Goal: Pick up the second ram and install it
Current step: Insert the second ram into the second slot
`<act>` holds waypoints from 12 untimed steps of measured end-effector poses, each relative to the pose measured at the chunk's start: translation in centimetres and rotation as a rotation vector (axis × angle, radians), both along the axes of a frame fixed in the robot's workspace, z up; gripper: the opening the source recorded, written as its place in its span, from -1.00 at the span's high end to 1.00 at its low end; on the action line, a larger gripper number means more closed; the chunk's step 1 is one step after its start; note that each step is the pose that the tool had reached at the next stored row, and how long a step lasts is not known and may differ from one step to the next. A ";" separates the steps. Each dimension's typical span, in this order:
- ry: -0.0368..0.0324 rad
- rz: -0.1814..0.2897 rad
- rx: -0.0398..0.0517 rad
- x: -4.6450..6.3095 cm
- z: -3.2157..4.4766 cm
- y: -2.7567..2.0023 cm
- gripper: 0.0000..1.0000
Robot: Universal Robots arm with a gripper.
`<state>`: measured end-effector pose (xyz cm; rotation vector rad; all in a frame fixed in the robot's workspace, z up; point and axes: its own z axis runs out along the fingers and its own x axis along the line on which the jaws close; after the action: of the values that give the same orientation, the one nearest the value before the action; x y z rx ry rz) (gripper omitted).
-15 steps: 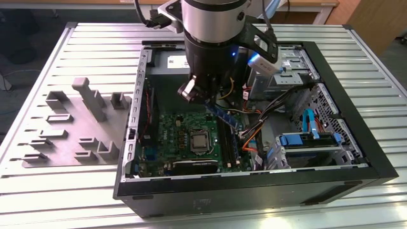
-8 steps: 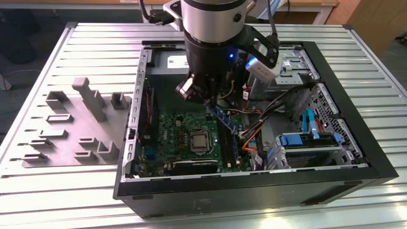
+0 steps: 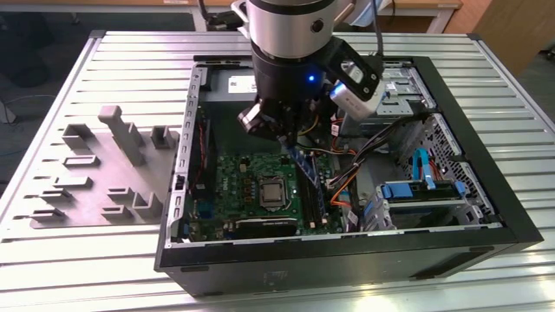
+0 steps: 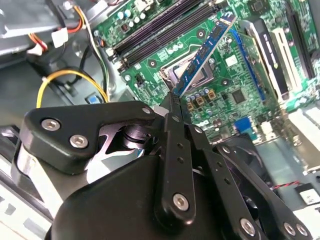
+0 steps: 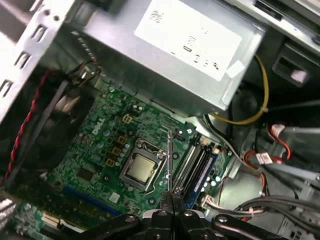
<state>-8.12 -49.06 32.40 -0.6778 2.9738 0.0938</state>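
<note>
While the arm hangs over the open computer case (image 3: 347,263), the gripper (image 3: 290,146) is closed on the memory stick (image 3: 305,168), its fingers clamped on one end of the stick; in the second wrist view the two dark fingers (image 4: 175,125) meet on the blue-green board of the memory stick (image 4: 205,50), which juts out from them with its black chips showing; in the first wrist view the memory stick (image 5: 170,160) appears edge-on, a thin line rising from the gripper (image 5: 171,197); it lies over the green motherboard (image 3: 251,175), between the processor (image 5: 140,167) and the long memory slots (image 5: 195,167), close to the slots; whether its far end touches a slot I cannot tell; the case stands on a ribbed metal table (image 3: 130,52), with a grey fixture plate (image 3: 104,169) beside it on the exterior view's left.
</note>
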 end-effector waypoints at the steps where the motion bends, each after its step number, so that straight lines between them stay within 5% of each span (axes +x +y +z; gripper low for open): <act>1: -0.0001 -0.018 0.0000 0.0 -0.01 0.00 0.76; 12: 0.0000 -0.218 0.0001 0.0 -0.05 0.00 0.76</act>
<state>-8.12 -49.05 32.35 -0.3494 3.0242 0.0783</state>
